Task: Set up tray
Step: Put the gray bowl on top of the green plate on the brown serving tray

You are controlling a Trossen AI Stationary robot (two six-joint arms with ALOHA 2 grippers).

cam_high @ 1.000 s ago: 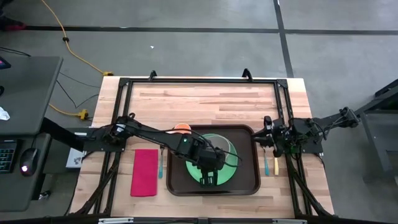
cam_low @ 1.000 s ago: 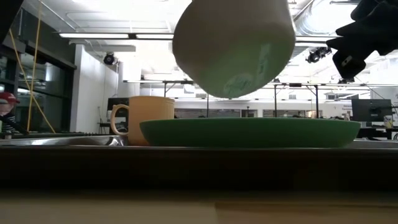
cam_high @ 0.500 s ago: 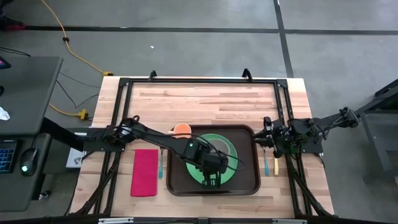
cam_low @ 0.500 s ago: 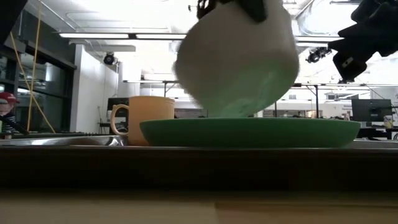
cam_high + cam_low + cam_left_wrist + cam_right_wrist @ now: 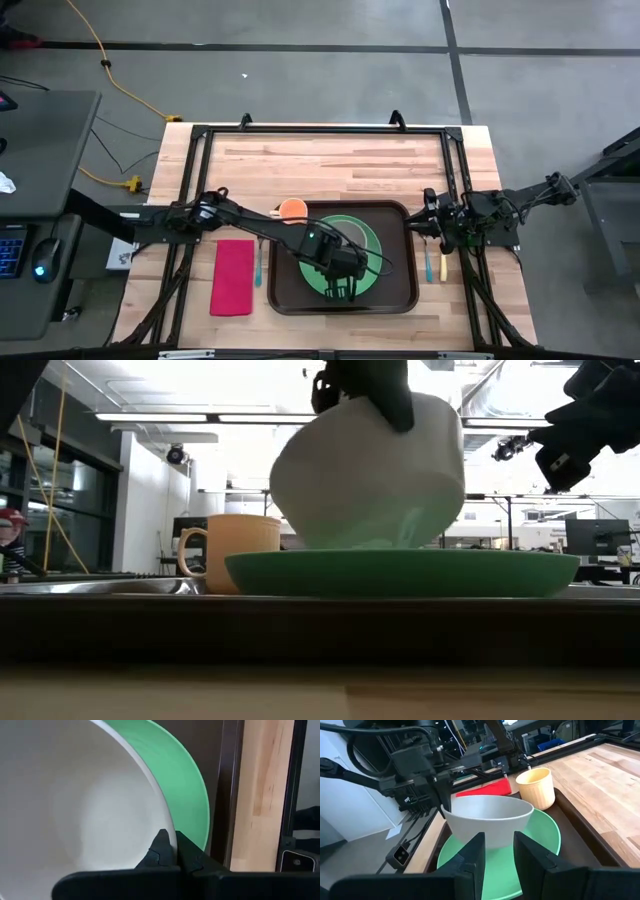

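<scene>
The dark brown tray [image 5: 398,292] lies in the lower middle of the high view, on the wooden desk [image 5: 330,160]. A green plate [image 5: 368,238] sits inside it, near the tray's middle.

The left pincer [image 5: 169,851] reaches over that plate and is clamped shut on the rim of a white bowl [image 5: 487,817], one finger inside the bowl and one outside. In the low view the bowl [image 5: 370,475] hangs slightly tilted at upper centre, its base right at the plate [image 5: 400,572]; whether it actually touches cannot be told there. In the right wrist view the bowl appears to rest on the green plate [image 5: 540,840].

A pale orange mug [image 5: 292,208] stands at the tray's upper left corner; the low view shows the mug [image 5: 235,550] left of the plate, handle pointing left.

Left of the tray in the high view, a red cloth napkin [image 5: 232,276] lies flat on the desk, with a blue-handled utensil [image 5: 258,270] between it and the tray. Right of the tray lie a blue-handled utensil [image 5: 428,266] and a yellow-handled utensil [image 5: 444,266] side by side.

The right pincer [image 5: 496,852] waits at the right side of the desk, near those two utensils, its fingers parted and holding nothing.
</scene>
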